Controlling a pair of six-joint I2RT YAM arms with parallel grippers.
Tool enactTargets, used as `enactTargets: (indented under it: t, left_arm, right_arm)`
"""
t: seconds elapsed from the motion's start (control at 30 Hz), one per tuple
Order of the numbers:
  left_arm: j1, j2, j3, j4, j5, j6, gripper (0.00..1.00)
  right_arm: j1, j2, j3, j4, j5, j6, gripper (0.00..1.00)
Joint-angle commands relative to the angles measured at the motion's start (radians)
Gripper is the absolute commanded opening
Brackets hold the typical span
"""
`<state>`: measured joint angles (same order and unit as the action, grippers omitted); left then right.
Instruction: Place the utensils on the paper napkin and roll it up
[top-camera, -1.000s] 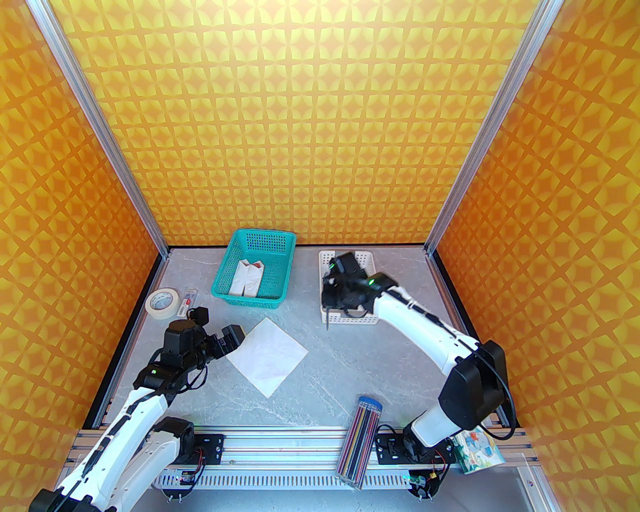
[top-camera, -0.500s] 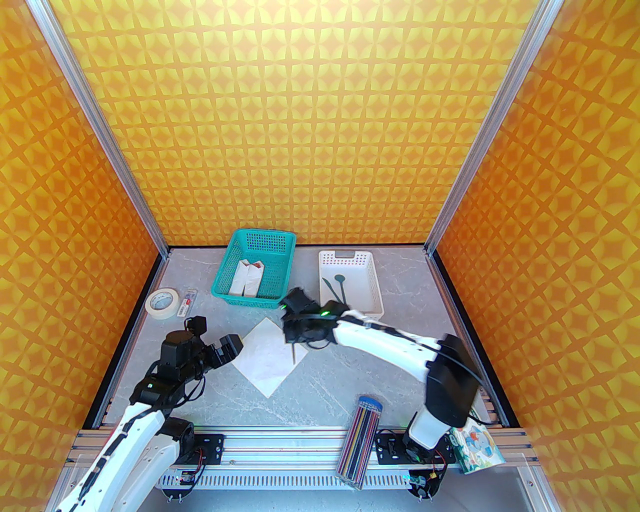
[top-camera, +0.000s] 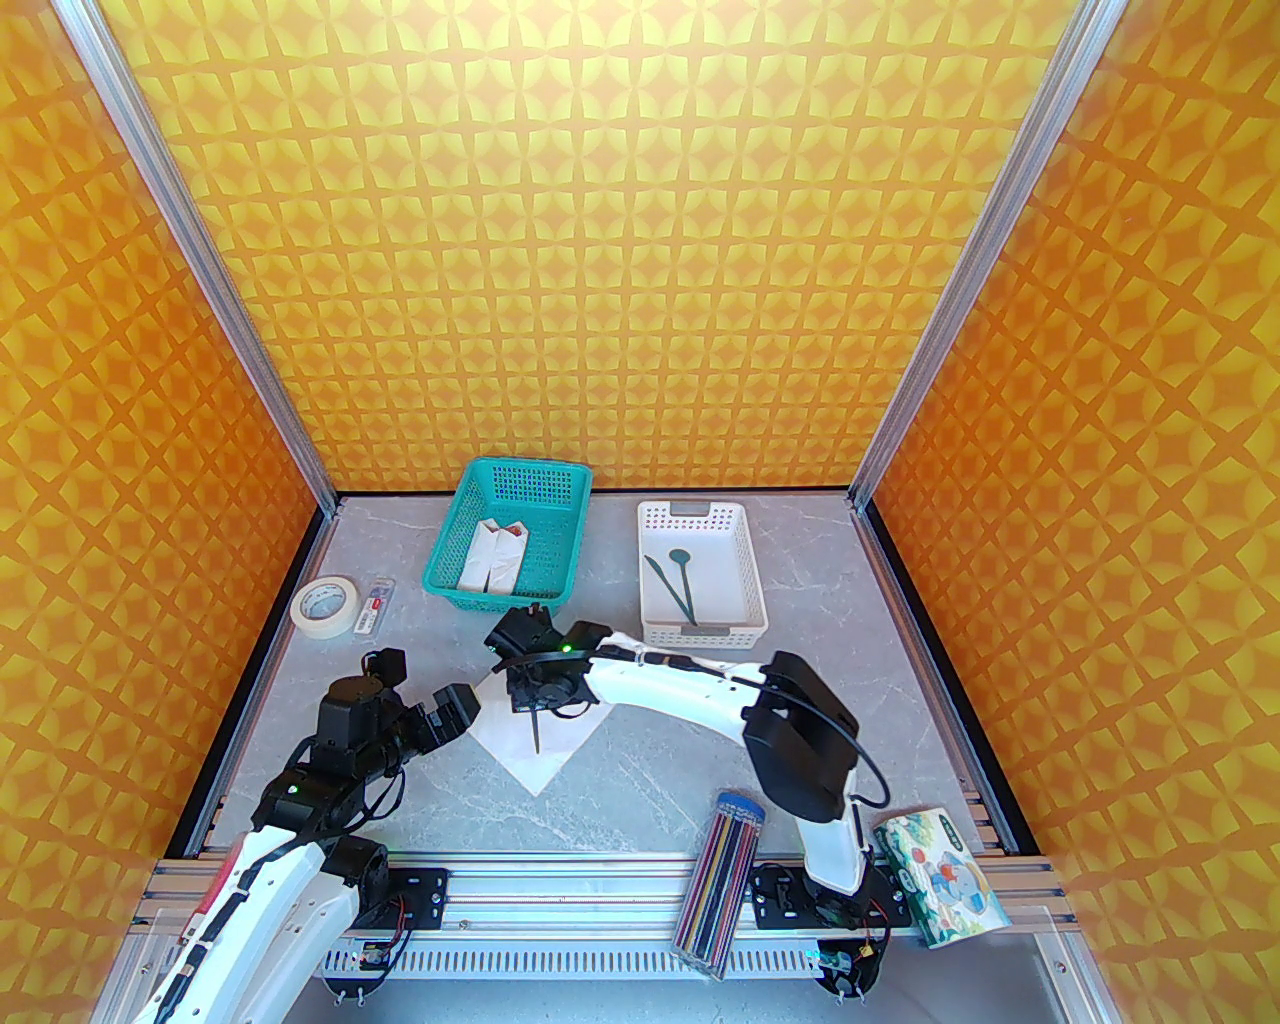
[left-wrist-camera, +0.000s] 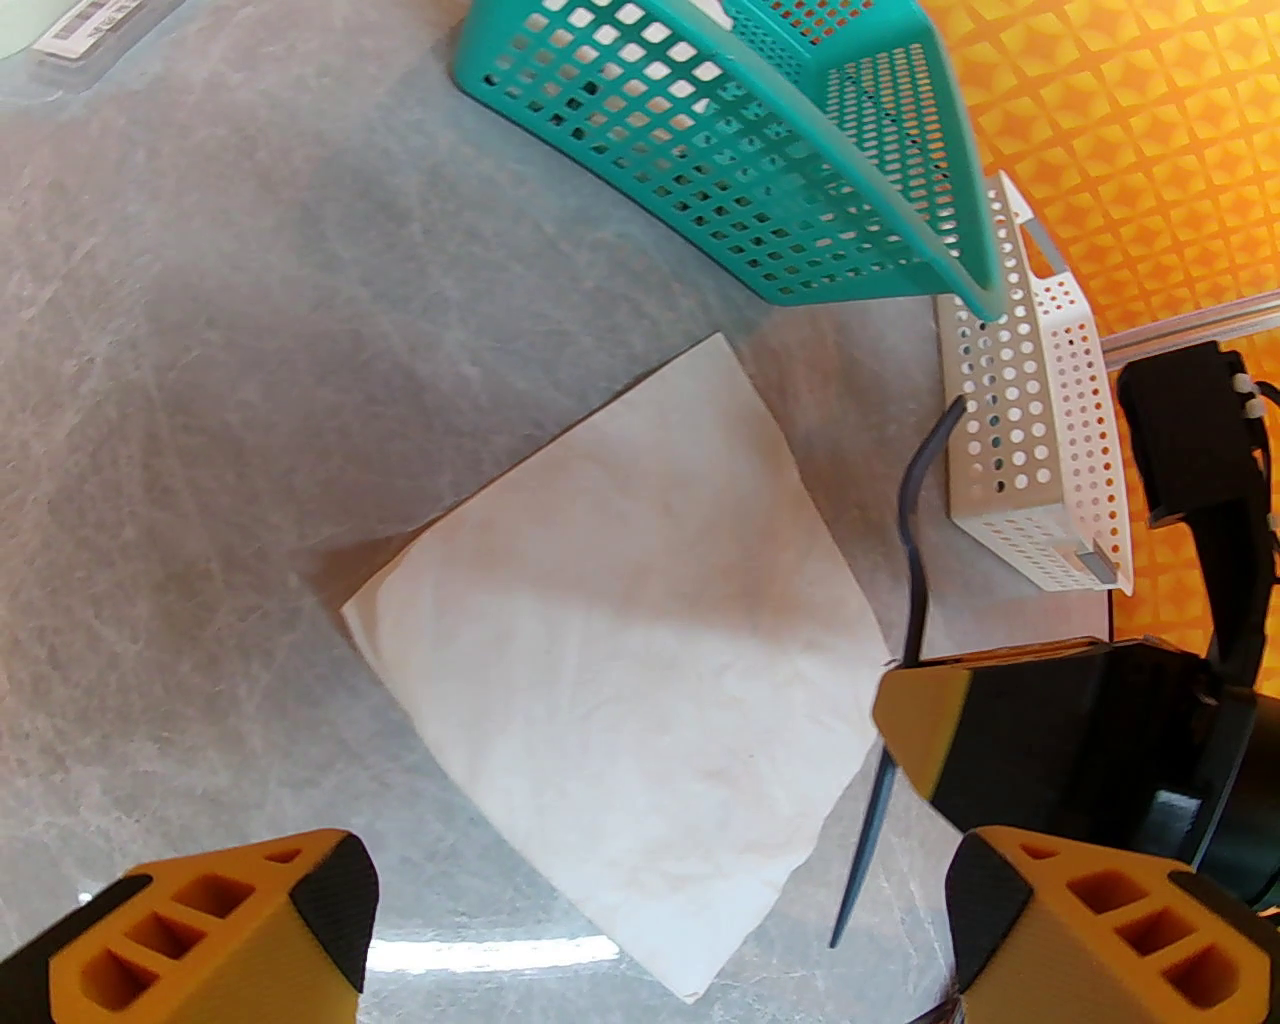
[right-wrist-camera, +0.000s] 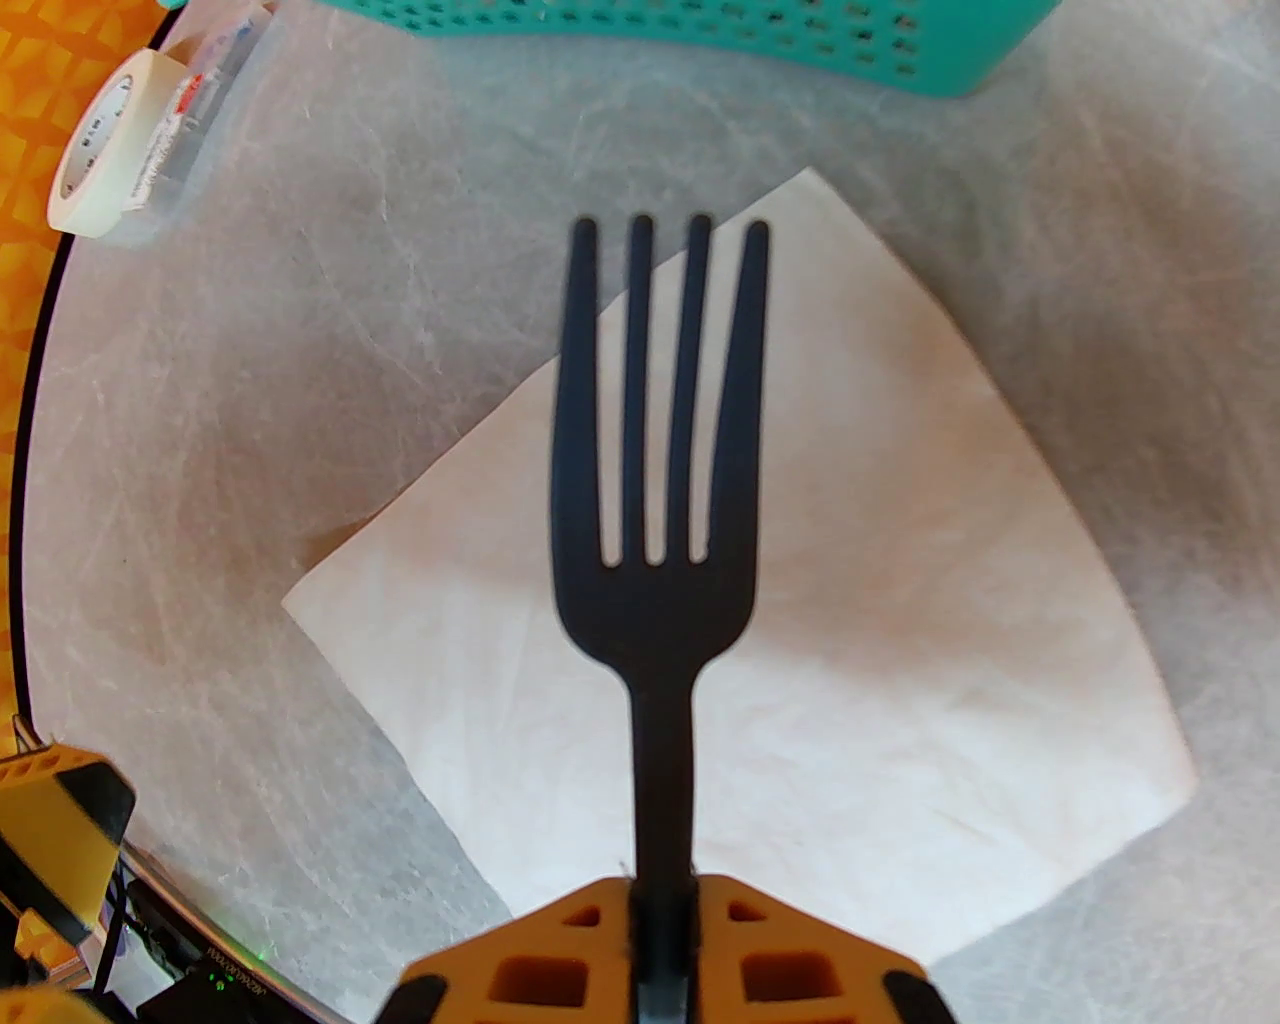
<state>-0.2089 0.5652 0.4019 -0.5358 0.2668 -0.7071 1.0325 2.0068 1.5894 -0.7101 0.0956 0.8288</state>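
Grey desk (top-camera: 680, 740) is seen under a thin white paper napkin (right-wrist-camera: 900, 620). A dark teal plastic fork (right-wrist-camera: 655, 560), pinched in the right tool (right-wrist-camera: 660, 930), has been brought over it from the white holed tray (top-camera: 752, 600), ready to be laid down. The left tool (top-camera: 450, 712) is held open.

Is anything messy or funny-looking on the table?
Nothing is spilled or broken. One odd thing: the clear case of coloured pencils lies at the near edge, its end sticking out over the metal rail instead of resting fully on the table. The paper napkin also lies turned cornerwise, like a diamond.
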Motion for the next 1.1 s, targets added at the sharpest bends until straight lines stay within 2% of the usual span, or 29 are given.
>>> enactTargets:
  t: [0.0,1.07]
  left_arm:
    - [-0.003,-0.011,-0.017,-0.039,-0.032,-0.011,0.99]
    - [-0.004,-0.013,-0.009,-0.065,-0.044,0.023,0.99]
  right_arm:
    - [0.008,0.044,0.032,-0.012,0.023,0.029,0.13]
    - [0.011,0.177,0.124,-0.053,0.078,0.047,0.14]
